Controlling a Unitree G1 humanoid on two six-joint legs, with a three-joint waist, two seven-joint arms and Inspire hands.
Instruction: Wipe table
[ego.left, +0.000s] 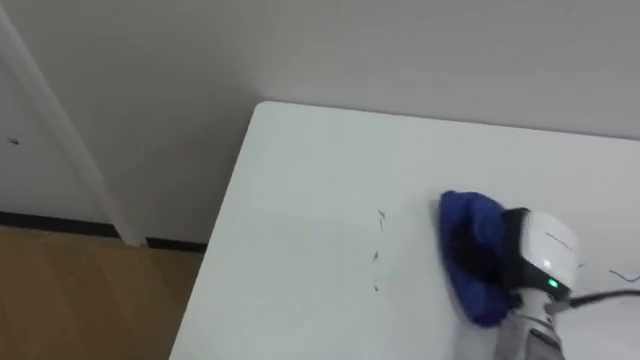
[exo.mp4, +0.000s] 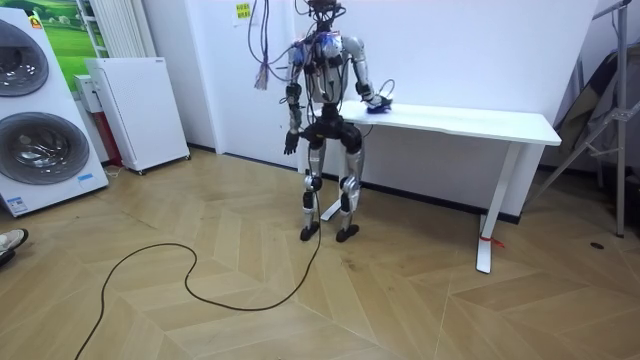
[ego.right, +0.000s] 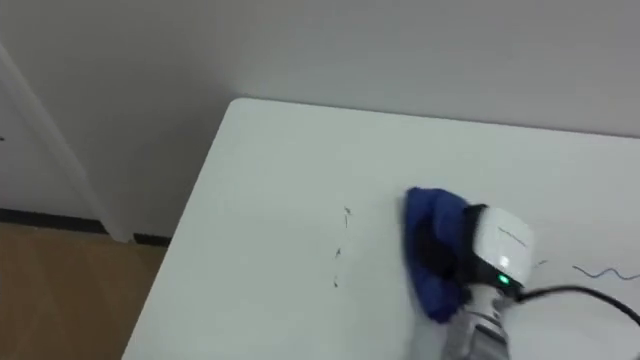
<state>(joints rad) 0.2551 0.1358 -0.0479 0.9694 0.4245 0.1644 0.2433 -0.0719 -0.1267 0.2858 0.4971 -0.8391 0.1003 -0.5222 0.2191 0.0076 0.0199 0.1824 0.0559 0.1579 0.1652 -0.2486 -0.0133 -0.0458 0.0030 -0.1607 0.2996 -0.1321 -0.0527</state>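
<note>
White wall (ego.left: 330, 50) behind, white desk (ego.left: 300, 200) run up against it, wood floor (ego.left: 70, 290) off the desk's left edge.

Left eye view: the far left corner of the desk is bare. The blue cloth (ego.left: 465, 215) lies about midway between the far and near edges, well in from that corner. My right hand (ego.left: 540, 250) sits on top of it, arm coming in from the lower right. I see the back of the hand, but the fingers are buried in the cloth, so I cannot tell whether they lie flat or are curled into it. A few small dark marks (ego.left: 378, 255) lie just beside the cloth, between it and the left edge.

Room view: the robot stands at the desk's end on the room view's left, right arm reaching onto the top. The left hand (exo.mp4: 291, 140) hangs by the hip, too small to read its fingers. Washing machine (exo.mp4: 35, 120) and white cabinet (exo.mp4: 140, 110) stand off to the room view's left.

Right eye view: same layout, cloth touching the desk, marks just beyond it.

My read: mid-wipe, marks not yet covered. The next stroke should carry the cloth toward the left edge over the marks, keeping pressure down and stopping short of the edge.
</note>
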